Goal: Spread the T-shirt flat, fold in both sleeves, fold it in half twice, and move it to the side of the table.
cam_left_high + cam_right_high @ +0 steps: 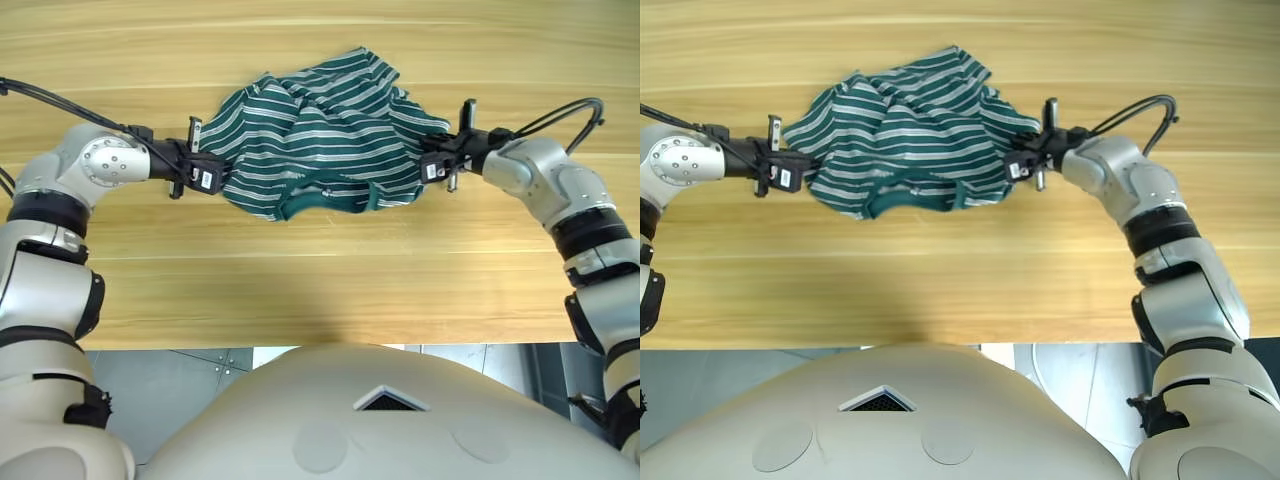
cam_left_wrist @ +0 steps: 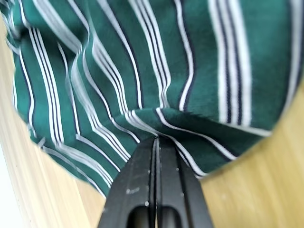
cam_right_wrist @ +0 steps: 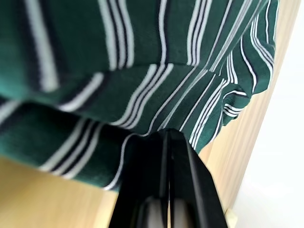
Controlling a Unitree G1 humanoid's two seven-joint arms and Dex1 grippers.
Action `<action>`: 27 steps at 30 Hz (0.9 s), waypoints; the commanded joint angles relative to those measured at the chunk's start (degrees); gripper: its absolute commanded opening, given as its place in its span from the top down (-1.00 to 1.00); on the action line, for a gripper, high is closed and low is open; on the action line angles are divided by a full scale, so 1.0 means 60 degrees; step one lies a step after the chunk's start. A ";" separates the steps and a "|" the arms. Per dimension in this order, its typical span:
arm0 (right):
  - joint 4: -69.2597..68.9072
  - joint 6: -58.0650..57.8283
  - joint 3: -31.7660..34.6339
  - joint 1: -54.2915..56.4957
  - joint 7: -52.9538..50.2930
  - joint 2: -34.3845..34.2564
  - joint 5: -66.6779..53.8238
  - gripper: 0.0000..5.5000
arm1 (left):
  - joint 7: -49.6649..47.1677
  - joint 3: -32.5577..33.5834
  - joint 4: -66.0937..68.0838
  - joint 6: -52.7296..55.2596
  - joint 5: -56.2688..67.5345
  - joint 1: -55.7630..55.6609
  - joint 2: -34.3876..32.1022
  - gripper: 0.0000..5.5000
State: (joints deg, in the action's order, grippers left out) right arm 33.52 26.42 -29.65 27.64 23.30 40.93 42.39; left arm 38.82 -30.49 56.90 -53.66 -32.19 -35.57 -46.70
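T-shirt (image 1: 318,135) crumpled, sleeves showing at its sides.

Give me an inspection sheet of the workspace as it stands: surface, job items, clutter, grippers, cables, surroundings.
Surface: wooden table, light grain, no marks seen.
Job's things: T-shirt, green with white stripes, bunched in a crumpled heap between the two grippers; not spread flat, no fold made.
Clutter: nothing seen.
Grippers: left gripper shut on the T-shirt's left edge; right gripper shut on its right edge.
Cables: black cables loop off both wrists above the table, apart from the cloth.
Surroundings: grey floor beyond the table's near edge.
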 commanded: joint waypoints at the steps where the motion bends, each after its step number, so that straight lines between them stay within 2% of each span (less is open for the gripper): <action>1: -0.0058 -0.0184 0.0161 -0.0786 0.0602 0.0766 -0.0178 1.00 | 0.0057 -0.0597 0.0524 0.0166 -0.0843 0.0865 -0.0394 0.99; 6: -0.0016 -0.0369 0.0580 -0.1007 0.0499 0.1376 -0.0373 1.00 | -0.0058 -0.0447 -0.0183 -0.0202 -0.0393 0.1192 -0.0636 0.99; 21: -0.0438 0.0090 0.0799 -0.0645 0.0796 0.0926 -0.1071 1.00 | 0.0260 -0.0287 -0.1603 -0.0191 0.0578 0.1725 -0.0466 0.99; 27: -0.1130 0.0212 0.1723 -0.0469 0.0129 0.0847 -0.1759 1.00 | 0.0225 -0.0145 -0.1623 -0.0173 0.0617 0.1687 -0.0695 0.99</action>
State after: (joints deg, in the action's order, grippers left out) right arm 28.76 27.56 -21.88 23.24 25.34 46.09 33.91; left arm 38.01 -30.16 46.37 -55.85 -26.07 -27.75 -50.12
